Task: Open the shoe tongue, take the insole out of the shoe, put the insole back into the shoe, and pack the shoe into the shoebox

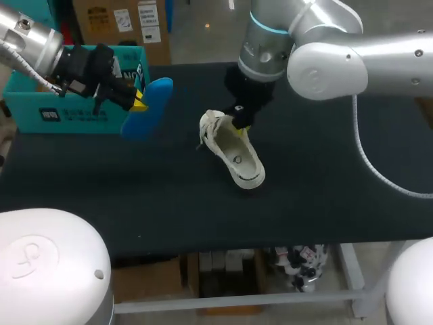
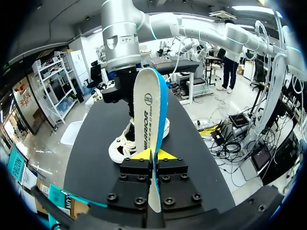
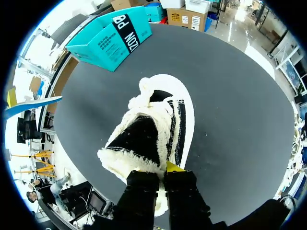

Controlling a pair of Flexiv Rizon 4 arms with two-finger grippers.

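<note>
The left gripper [image 2: 153,154] was closed on the insole [image 2: 148,108], with both yellow tips pressed against its flat faces near the middle of one long edge. The insole stood crosswise to the fingers, its white printed face to one side and its blue face to the other, clear of the table [image 1: 135,196]. The right gripper [image 3: 162,170] was clamped on the fleece-lined upper of the shoe [image 1: 237,156] at one end. One yellow tip showed against the outer side; the other was hidden behind the lining. The shoe was white with a pale interior and knotted laces, and it rested on the table near the middle, tilted up at the gripped end, with its opening facing upward. Taking the shoe as reference, the held insole was to its left, apart from it and raised above the surface. The teal shoebox [image 1: 40,112] stood farther left of the shoe, beyond the insole, at the rear left part of the table. The right arm descended onto the shoe from behind it; the left arm entered from the left, above the shoebox.
</note>
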